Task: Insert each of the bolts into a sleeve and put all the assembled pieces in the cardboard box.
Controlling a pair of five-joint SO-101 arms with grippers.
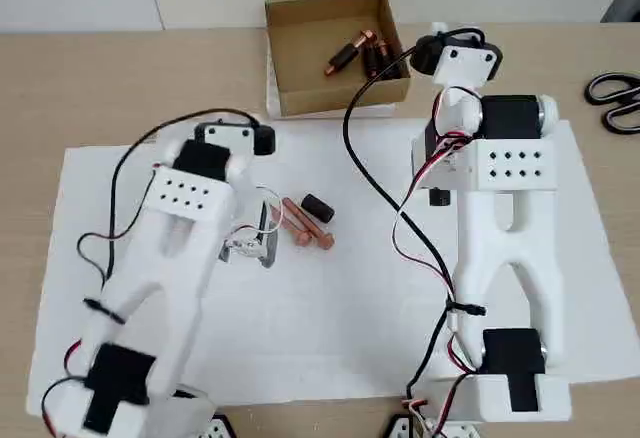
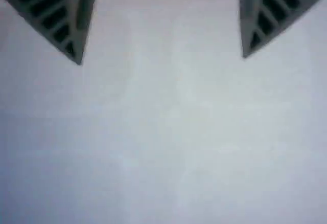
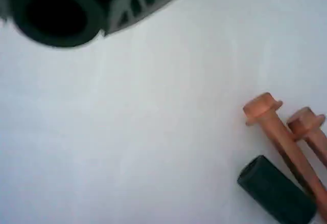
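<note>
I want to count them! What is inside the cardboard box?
Copper bolts pushed into black sleeves lie inside the cardboard box. A black cable crosses one corner, so the exact count is hidden.

Lab workbench — wooden tabletop (image 1: 80,78), white sheet (image 1: 330,328), scissors (image 1: 615,101)

The cardboard box (image 1: 300,68) is brown and stands open at the 12 o'clock edge of the table (image 1: 100,78). In its 3 o'clock half lie the assembled pieces (image 1: 350,53), copper bolts seated in black sleeves, flat and bunched together. Near the table's middle, two bare copper bolts (image 1: 303,226) lie flat side by side, with their flanged heads at the 5 o'clock end. A loose sleeve (image 1: 318,208), a short black tube on its side, lies just beside them at 1 o'clock. A second sleeve (image 3: 53,17), its hollow end showing, sits in the right hand (image 3: 61,9).
</note>
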